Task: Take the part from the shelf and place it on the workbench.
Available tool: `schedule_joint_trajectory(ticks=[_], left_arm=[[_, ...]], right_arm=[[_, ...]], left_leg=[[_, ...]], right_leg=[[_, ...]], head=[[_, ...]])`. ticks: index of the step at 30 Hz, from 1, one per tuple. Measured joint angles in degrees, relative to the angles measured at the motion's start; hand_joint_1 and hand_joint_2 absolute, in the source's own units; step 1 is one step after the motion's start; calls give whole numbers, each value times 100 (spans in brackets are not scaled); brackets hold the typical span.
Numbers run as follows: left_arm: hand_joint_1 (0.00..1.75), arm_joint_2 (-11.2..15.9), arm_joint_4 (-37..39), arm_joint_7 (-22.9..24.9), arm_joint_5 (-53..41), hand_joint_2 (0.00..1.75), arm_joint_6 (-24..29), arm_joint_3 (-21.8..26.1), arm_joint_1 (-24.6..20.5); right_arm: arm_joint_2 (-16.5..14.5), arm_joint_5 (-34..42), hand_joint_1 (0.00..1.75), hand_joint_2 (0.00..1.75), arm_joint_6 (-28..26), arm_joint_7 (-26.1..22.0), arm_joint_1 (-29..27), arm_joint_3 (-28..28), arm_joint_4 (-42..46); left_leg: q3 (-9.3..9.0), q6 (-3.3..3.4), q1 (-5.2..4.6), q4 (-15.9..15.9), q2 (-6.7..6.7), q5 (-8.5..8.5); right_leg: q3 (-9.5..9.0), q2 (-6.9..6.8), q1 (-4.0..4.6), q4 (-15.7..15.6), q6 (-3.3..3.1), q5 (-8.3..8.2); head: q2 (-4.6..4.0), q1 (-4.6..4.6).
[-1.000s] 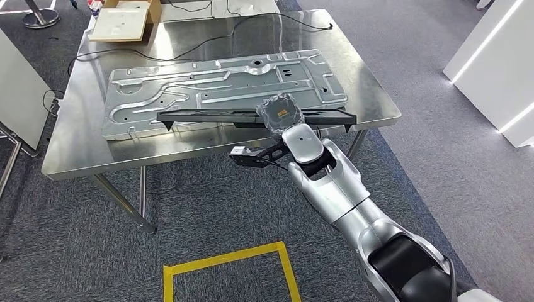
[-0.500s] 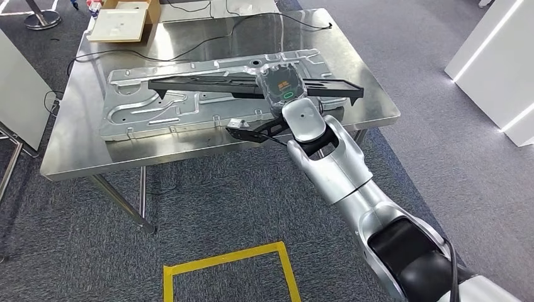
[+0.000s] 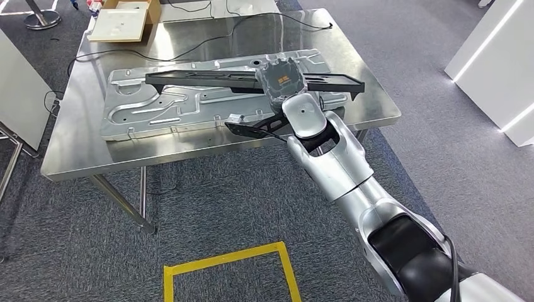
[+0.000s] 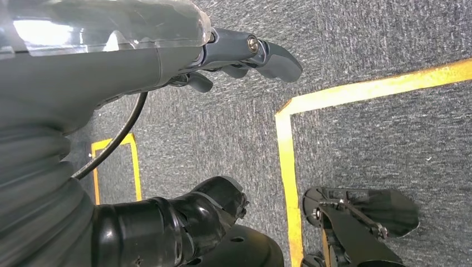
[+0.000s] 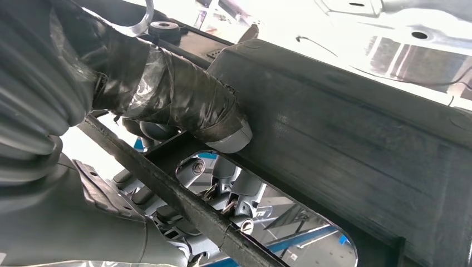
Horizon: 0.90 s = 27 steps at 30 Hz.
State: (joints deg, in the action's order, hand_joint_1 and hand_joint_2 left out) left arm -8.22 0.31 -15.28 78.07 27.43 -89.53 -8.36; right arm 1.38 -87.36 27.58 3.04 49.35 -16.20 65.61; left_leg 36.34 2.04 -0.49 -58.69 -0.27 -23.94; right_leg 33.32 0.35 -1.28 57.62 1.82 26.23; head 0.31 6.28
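Part [image 3: 208, 79]: long, black, flat bar

cardboard box [image 3: 126, 19] table's far corner | black cable [image 3: 189, 47] on tabletop | yellow floor tape [image 3: 230, 267]

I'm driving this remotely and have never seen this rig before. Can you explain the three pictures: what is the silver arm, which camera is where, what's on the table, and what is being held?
The silver arm is a humanoid robot's own right arm. The head view looks down from high on its body. Its right hand grips a long black part and holds it over the steel workbench. A large stamped metal panel lies on that bench, with a cable behind it and a cardboard box at the far corner. The right wrist view sits just behind that hand, so its taped thumb presses the black part close up. The left wrist view looks at carpet with yellow tape; the left hand holds nothing.
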Motion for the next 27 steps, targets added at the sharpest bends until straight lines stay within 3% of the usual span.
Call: schedule_joint_trajectory(ticks=[5, 7, 9, 10, 11, 12, 14, 16, 18, 20, 22, 25, 26, 27], left_arm=[[0, -4, 0, 0, 0, 175, 0, 0, -3], [0, -11, 0, 0, 0, 175, 0, 0, -4], [0, -15, 0, 0, 0, 175, 1, 0, 1], [0, -15, 0, 1, 0, 175, 2, 0, 7], [0, -16, 0, 3, 0, 175, 3, 0, 13], [0, -16, 0, 5, 0, 175, 4, 0, 18], [0, -27, 0, 9, 0, 175, 7, 0, 32], [0, -46, 0, -6, -3, 175, 14, 0, 31], [0, -61, 0, -56, -15, 175, 20, 0, 16], [0, -68, 0, -101, -32, 175, 22, 0, 10], [0, -67, 0, -117, -42, 175, 25, 0, 9], [0, -65, 0, -112, -44, 175, 30, 0, 3], [0, -63, 0, -98, -43, 175, 33, 0, 0], [0, -59, 0, -80, -41, 175, 36, 0, 2]], right_arm=[[10, 0, 175, 175, -2, -2, -8, 0, -2], [25, 0, 175, 175, -5, -2, -7, 0, -3], [33, 0, 175, 175, -8, -10, -35, 0, -10], [38, 0, 175, 175, -8, -17, -63, 0, -18], [43, 0, 175, 175, -8, -25, -91, 0, -28], [50, 0, 175, 175, -10, -31, -111, 0, -38], [68, 0, 175, 175, -19, -39, -128, 0, -48], [81, 1, 175, 175, -37, -45, -128, 0, -56], [84, 2, 175, 175, -52, -51, -131, 0, -60], [92, 2, 175, 175, -60, -51, -139, 0, -61], [99, 2, 175, 175, -68, -51, -141, 0, -63], [96, 2, 175, 175, -79, -52, -153, 0, -80], [96, 2, 175, 175, -82, -52, -164, 0, -87], [96, 2, 175, 175, -86, -52, -171, 0, -93]], left_leg=[[-81, 134, 15, 75, 7, -28], [-143, 211, 24, 116, 8, -90], [-191, 248, 9, 107, 11, -164], [-230, 243, 2, 94, 11, -197], [-284, 230, -2, 80, 9, -239], [-353, 214, -5, 64, 5, -288], [-504, 175, -12, 50, 3, -402], [-583, 109, -9, 68, 19, -450], [-609, 36, 2, 82, 39, -423], [-547, -40, -7, -89, 42, -326], [-247, -128, 12, -580, 32, -306], [339, -225, 108, -1277, 31, -683], [433, -253, 133, -1282, 32, -699], [446, -279, 154, -1125, 34, -570]], right_leg=[[25, -4, -23, 163, 82, 27], [305, -7, -24, 680, 78, 275], [755, -7, -14, 1447, 76, 549], [921, -7, -8, 1685, 68, 581], [988, -8, -1, 1712, 48, 496], [946, -8, 8, 1519, 19, 316], [677, -30, 56, 756, -75, -155], [482, -64, 120, 215, -156, -382], [417, -74, 157, 71, -208, -378], [295, -71, 128, -32, -256, -359], [127, -69, 68, -155, -295, -331], [-43, -55, 31, -204, -310, -216], [-96, -49, 20, -191, -297, -160], [-149, -42, 6, -169, -279, -102]], head=[[0, 1], [0, 2], [0, 2], [0, 1], [0, 2], [0, 3], [-1, -1], [-1, -9], [0, -10], [1, -6], [1, -7], [0, -9], [0, -9], [0, -9]])
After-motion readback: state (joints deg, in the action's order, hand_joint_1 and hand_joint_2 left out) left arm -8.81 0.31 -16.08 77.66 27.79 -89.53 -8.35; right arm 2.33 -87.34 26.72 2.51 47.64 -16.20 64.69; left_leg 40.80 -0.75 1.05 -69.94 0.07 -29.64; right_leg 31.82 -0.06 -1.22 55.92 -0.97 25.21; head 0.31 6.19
